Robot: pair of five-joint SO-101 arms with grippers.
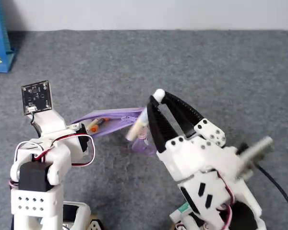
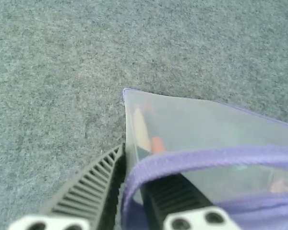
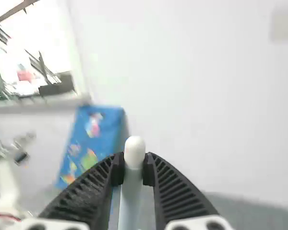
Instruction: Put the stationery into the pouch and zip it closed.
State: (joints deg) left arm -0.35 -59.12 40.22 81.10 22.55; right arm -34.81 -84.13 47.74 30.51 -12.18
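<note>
Your right gripper (image 3: 133,165) is clamped on a pale pen with a rounded white cap (image 3: 134,147), just right of the translucent purple zip pouch (image 1: 116,117) mid-table. Your left gripper (image 2: 130,168) pinches the pouch's left edge, and orange-tipped stationery (image 2: 156,143) lies inside.

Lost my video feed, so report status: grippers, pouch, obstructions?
Left gripper shut on pouch edge. Right gripper shut on white pen, above pouch. Orange item inside pouch. Nothing between pen and pouch.
</note>
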